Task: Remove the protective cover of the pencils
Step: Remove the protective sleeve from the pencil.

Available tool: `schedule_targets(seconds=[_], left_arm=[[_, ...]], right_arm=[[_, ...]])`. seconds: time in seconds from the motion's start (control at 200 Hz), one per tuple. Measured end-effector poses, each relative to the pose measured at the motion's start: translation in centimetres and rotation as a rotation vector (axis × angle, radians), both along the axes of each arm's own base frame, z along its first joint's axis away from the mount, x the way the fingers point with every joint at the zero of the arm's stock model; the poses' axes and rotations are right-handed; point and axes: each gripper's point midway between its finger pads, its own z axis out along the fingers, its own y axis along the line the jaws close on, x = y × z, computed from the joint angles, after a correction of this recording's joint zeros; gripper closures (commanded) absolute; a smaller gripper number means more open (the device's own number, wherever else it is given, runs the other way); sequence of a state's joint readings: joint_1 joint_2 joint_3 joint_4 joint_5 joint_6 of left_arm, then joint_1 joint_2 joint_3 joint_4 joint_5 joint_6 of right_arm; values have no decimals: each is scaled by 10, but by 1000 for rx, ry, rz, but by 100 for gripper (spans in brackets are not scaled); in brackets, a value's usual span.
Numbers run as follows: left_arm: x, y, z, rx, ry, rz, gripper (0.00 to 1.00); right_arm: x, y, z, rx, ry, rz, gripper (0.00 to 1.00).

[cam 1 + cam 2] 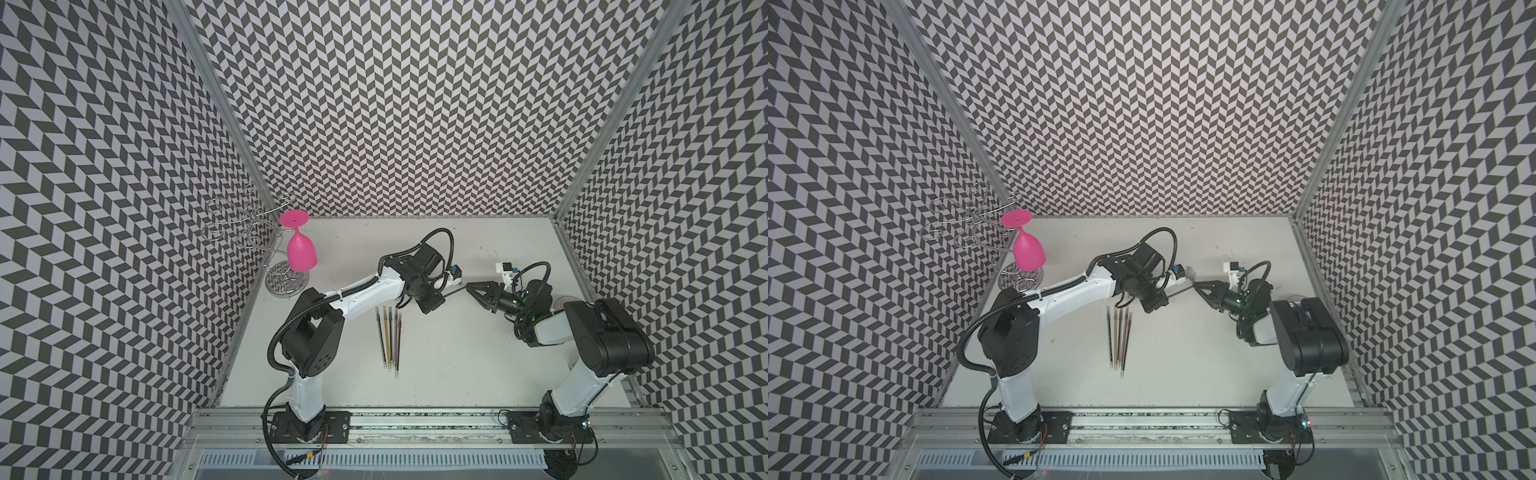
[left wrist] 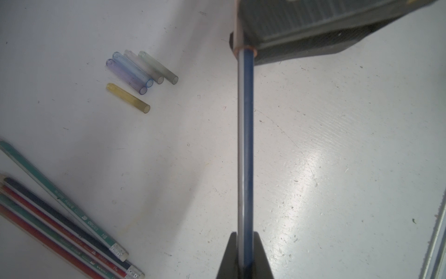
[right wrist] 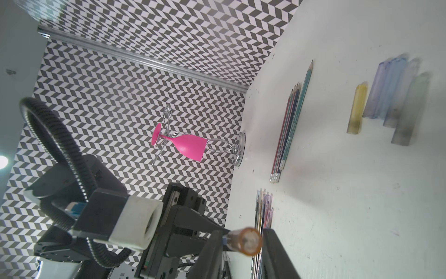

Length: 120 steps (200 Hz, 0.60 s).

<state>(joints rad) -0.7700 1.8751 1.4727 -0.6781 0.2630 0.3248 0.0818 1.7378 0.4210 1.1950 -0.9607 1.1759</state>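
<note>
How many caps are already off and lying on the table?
5. Purple cap, blue cap, pale cap and grey cap lie side by side; yellow cap lies just apart. More may be hidden.

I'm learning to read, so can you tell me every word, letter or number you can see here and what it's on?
"HB": on the teal-and-white wooden pencil lying on the white table, near its metal band.
Longer print on that pencil and on the red, dark blue and green pencils beside it: too blurred to read.
On the blue-and-silver pencil in the left claw and the tinted clear plastic caps: no writing shows.
</note>
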Motion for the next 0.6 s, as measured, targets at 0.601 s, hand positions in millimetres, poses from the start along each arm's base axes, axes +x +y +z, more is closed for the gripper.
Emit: schedule_targets(seconds=[0.601], left_arm=[[0, 1, 0, 8, -6, 3, 100]], right_arm=[[7, -1, 4, 85, 34, -16, 100]])
